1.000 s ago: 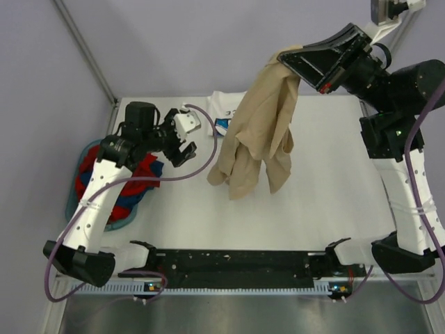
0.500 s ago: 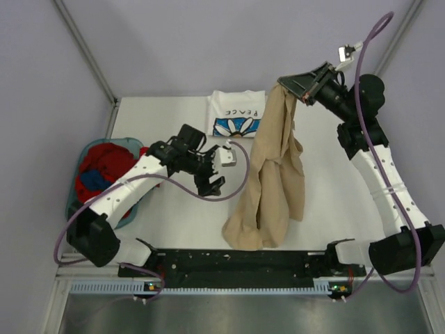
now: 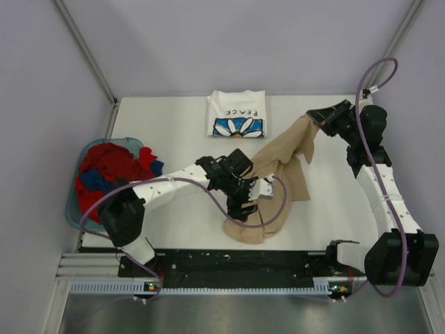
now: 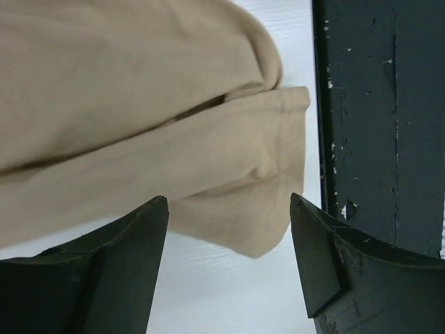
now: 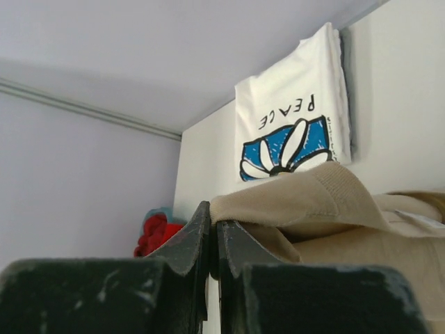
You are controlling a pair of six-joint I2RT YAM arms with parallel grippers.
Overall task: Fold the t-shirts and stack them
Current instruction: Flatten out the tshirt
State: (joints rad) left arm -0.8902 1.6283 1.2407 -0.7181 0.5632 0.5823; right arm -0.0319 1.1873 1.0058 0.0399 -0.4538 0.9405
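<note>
The tan t-shirt (image 3: 281, 163) stretches from my right gripper (image 3: 314, 117) down to the table, its lower end bunched near the front rail. In the right wrist view the right gripper (image 5: 213, 212) is shut on a ribbed edge of the tan t-shirt (image 5: 306, 198). My left gripper (image 3: 245, 207) hovers over that lower end. It is open, and a corner of the tan t-shirt (image 4: 243, 209) lies between the left gripper (image 4: 229, 202) fingers without touching them. A folded white daisy-print t-shirt (image 3: 237, 114) lies at the back. Red and blue t-shirts (image 3: 104, 167) fill the basket.
The teal basket (image 3: 72, 209) stands at the table's left edge. The black front rail (image 3: 236, 261) runs along the near edge, close to the left gripper, and shows as the black front rail (image 4: 379, 104) in the left wrist view. Grey walls close the back and sides.
The right gripper has come down and forward, laying the tan t-shirt's lower end on the table. The left arm has swung from beside the basket to that lower end, its jaws narrowing slightly.
</note>
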